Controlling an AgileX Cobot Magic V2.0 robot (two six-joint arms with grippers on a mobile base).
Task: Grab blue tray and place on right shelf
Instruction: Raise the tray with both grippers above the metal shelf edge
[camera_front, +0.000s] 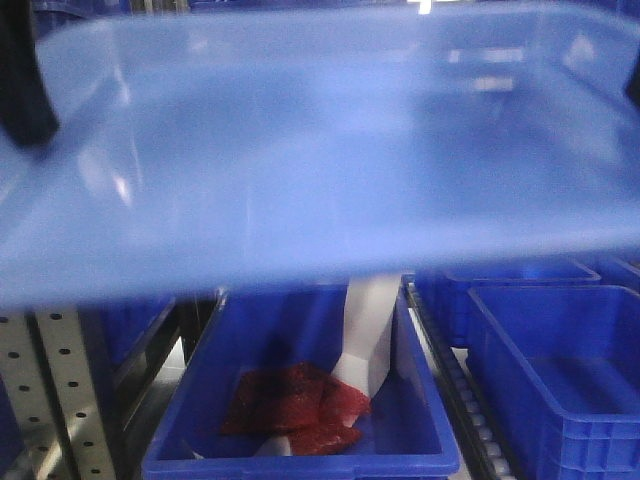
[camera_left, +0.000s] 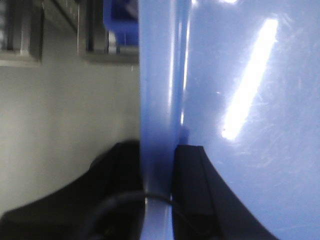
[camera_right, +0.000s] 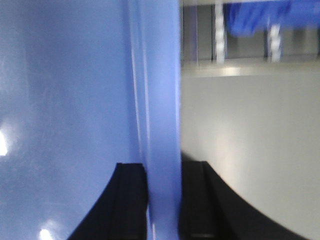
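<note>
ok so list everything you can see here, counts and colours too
blue tray: one, light periwinkle blue, held up across the top of the front view
crates: at least three, dark blue, below the tray
crumpled item: count unclear, red, inside the centre crate
sheet or bag: one, white, standing in the centre crate
perforated post: one, grey, lower left
left gripper: one, black, shut on the tray's rim
right gripper: one, black, shut on the tray's rim

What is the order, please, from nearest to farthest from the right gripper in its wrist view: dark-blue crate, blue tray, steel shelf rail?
1. blue tray: its rim sits between the jaws of the right gripper.
2. steel shelf rail: ahead, upper right.
3. dark-blue crate: behind the rail's posts, top right.
</note>
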